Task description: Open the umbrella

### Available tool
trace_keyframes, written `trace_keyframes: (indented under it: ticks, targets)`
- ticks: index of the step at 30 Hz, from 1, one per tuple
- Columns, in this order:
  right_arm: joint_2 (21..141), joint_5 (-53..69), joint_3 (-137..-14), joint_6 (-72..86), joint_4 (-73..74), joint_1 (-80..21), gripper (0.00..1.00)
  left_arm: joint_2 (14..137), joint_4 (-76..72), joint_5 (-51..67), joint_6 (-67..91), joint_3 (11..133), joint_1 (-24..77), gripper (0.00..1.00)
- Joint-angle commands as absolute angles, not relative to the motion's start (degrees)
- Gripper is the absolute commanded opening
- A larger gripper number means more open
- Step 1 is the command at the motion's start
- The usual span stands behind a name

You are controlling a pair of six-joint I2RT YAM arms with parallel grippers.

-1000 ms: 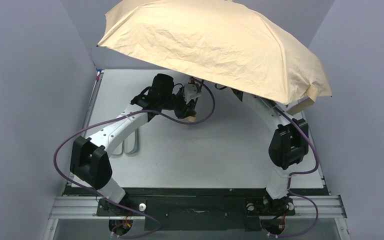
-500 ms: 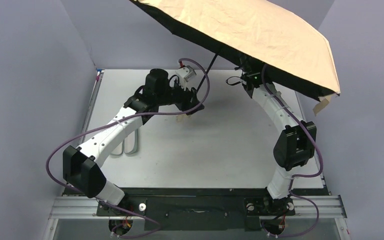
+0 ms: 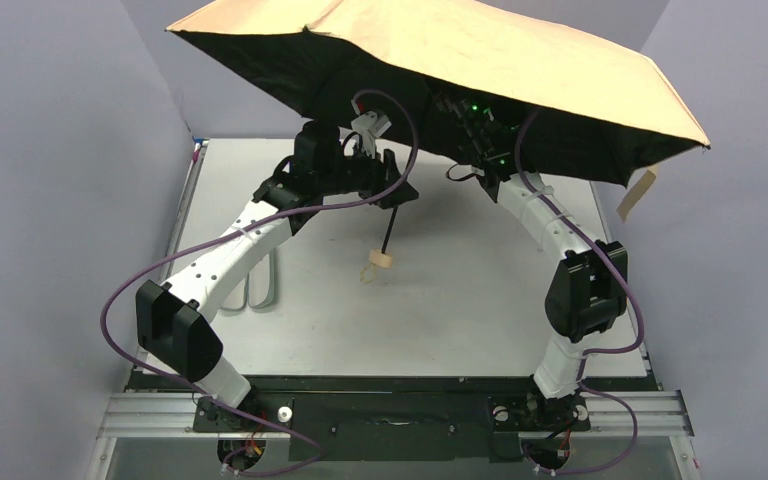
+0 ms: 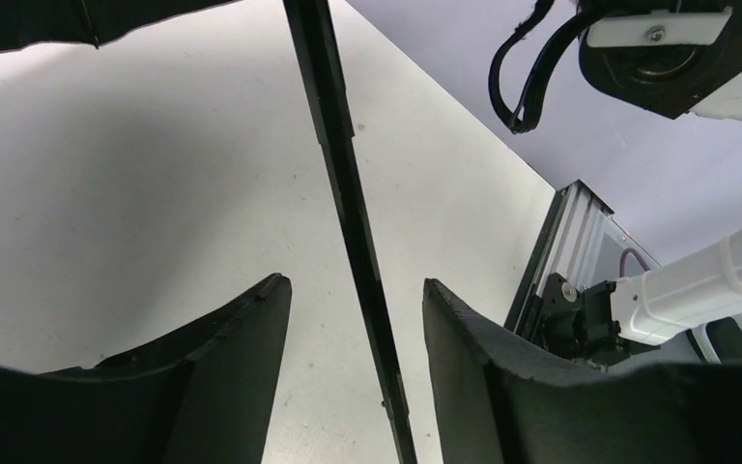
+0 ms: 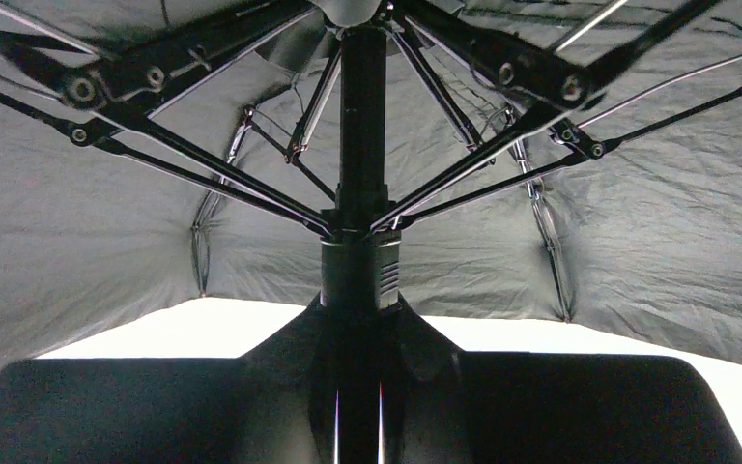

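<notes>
The compact folding umbrella [image 3: 520, 60], with a tan fabric canopy and black inner lining, is spread fully open and held in the air above the pale grey table [image 3: 460, 290]. Its canopy tilts slightly, covering the far edge of the table and the right wrist. A tan fabric strap [image 3: 643, 190] dangles from the canopy's right edge.

The right gripper [image 5: 359, 324] is closed around the umbrella's thin black shaft [image 4: 348, 193], high up under the canopy. In the right wrist view its dark fingers meet on the shaft directly below the ribbed black runner [image 5: 360, 271]. Above the runner, the black metal ribs [image 5: 203, 174] fan outward against the lining [image 5: 106, 251].

From that grip the shaft slants down and toward the near side. The small tan handle [image 3: 381, 261] sits at its lower end, close over the middle of the table; whether it touches the surface cannot be told.

The left gripper [image 4: 353, 290] stands open part-way along the shaft, below the right one. In the left wrist view the shaft runs between its two black fingers [image 4: 242, 338], with a gap of table showing on each side, so neither finger touches it. The umbrella is thus carried by the right gripper alone, while the left one merely brackets the shaft.
</notes>
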State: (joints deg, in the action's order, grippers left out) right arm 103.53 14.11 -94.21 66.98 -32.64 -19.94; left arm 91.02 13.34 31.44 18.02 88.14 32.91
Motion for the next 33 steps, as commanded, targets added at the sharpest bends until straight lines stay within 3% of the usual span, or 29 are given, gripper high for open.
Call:
trace_keyframes:
  ticks: [1,5,10,18,21,23,29,33]
  targets:
    - [98.42,15.31,-95.96,68.1,-36.72,-20.24,0.0,89.05,17.11,35.24,17.61,87.63,32.61,0.49]
    - [98.2,15.3,-97.01,68.03,-36.42,-20.18,0.0,87.35,23.83,36.11,12.97,84.1,32.96,0.45]
    - [98.18,15.03,-98.38,67.79,-36.63,-20.08,0.0,85.87,29.48,36.15,8.17,80.73,33.09,0.26]
    - [99.38,13.11,-102.33,66.29,-36.75,-19.12,0.0,85.58,34.78,37.92,3.19,79.23,33.05,0.24]
    - [99.48,12.66,-102.8,65.72,-36.04,-18.82,0.0,84.26,33.03,38.18,2.97,78.54,33.19,0.19]
    - [99.03,13.15,-101.24,65.56,-35.73,-19.05,0.0,83.04,29.35,37.87,4.23,78.03,33.22,0.19]
    - [95.33,14.55,-91.92,65.66,-35.4,-21.81,0.0,85.94,19.38,34.13,11.25,83.3,33.84,0.32]
    - [94.49,14.6,-89.61,66.01,-35.66,-22.94,0.0,89.37,17.48,34.76,15.61,87.49,34.32,0.29]
